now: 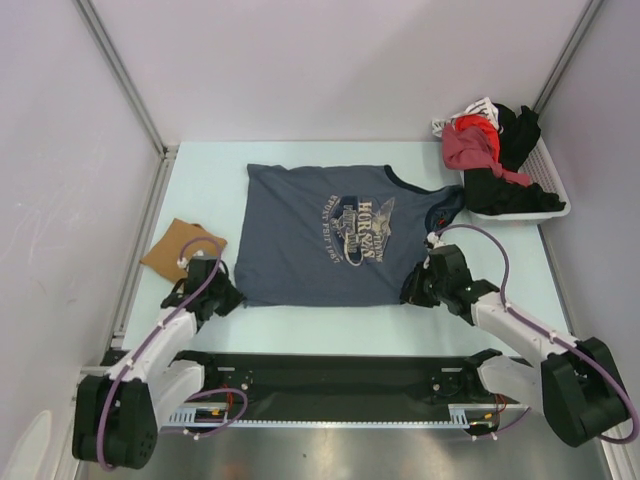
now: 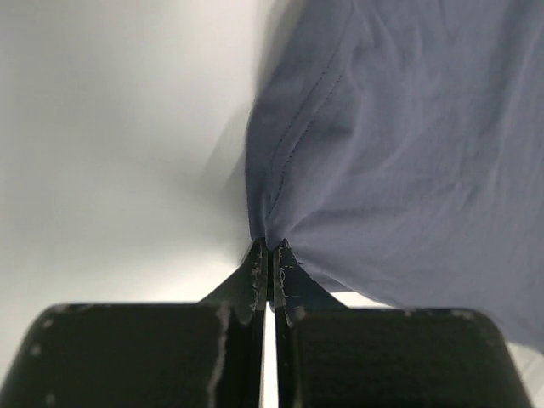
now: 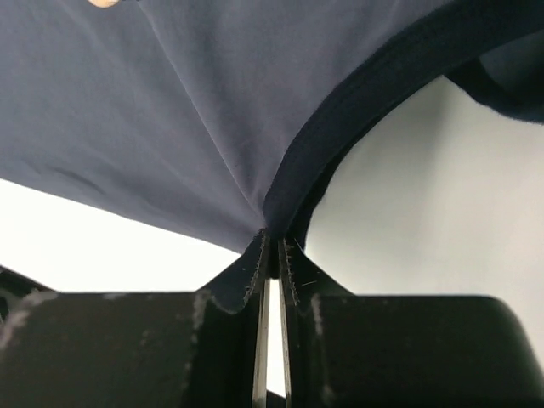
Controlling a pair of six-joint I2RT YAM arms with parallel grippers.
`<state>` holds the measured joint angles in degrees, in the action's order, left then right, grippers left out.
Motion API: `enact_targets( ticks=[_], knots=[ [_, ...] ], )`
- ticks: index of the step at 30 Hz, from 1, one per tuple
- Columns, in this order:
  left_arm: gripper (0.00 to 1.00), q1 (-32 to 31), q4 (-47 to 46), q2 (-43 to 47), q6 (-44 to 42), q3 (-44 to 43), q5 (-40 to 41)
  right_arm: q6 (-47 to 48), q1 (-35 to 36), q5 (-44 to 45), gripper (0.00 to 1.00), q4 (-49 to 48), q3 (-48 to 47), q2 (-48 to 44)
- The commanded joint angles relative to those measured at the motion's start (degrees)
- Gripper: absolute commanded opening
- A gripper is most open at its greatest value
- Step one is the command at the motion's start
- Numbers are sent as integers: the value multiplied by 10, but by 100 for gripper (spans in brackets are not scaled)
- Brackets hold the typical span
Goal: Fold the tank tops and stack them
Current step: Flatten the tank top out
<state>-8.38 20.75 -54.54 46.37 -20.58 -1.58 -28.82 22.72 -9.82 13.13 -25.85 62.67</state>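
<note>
On the pale tabletop, the tan-brown cloth tank top lies folded at left; your left fingers and right fingers clamp the slate-blue tank top, not yet folded.

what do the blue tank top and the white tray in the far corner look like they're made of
Blue tank top: soft matte knit, probably cotton jersey. It puckers into fine folds where pinched, and it has a stitched hem and darker trim.
White tray: seemingly rigid moulded plastic with a thin raised wall, though it is too small to be sure.
</note>
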Motion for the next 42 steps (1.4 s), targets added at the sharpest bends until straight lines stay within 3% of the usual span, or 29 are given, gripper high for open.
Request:
enact_targets(
  ticks=[1,4,5,6,8,9,16,18,22,26,32,33,37,40,42],
  knots=[
    [0,29,38,63,0,-4,38,-22,14,23,9,23,-1,-37],
    [0,30,54,106,21,2,54,-24,14,45,17,50,4,-57],
    [0,31,54,110,22,4,53,-27,14,53,41,56,5,-69],
    [1,31,44,112,21,8,50,-29,14,54,58,56,11,-75],
    [3,30,41,97,19,11,40,-35,14,49,78,49,16,-88],
    [3,30,39,88,17,11,40,-37,14,49,79,45,19,-91],
    [2,31,46,62,16,-6,55,-67,1,166,81,44,9,-73],
    [2,34,48,70,18,-8,62,-82,-21,191,88,27,5,-63],
    [2,38,47,74,16,-10,63,-97,-67,140,93,-84,12,-36],
    [2,41,50,70,12,-16,61,-118,-75,83,94,-102,-26,25],
    [2,47,48,73,9,-16,62,-153,-62,100,97,-153,-25,85],
    [2,47,48,74,8,-16,61,-155,-61,128,95,-152,-28,94],
    [2,59,48,75,2,-20,55,-155,-76,254,70,-108,-33,114],
    [2,68,45,76,1,-18,50,-157,-129,281,59,-111,-1,73],
    [2,75,42,75,-1,-18,47,-141,-177,290,58,-113,11,31]
  ],
)
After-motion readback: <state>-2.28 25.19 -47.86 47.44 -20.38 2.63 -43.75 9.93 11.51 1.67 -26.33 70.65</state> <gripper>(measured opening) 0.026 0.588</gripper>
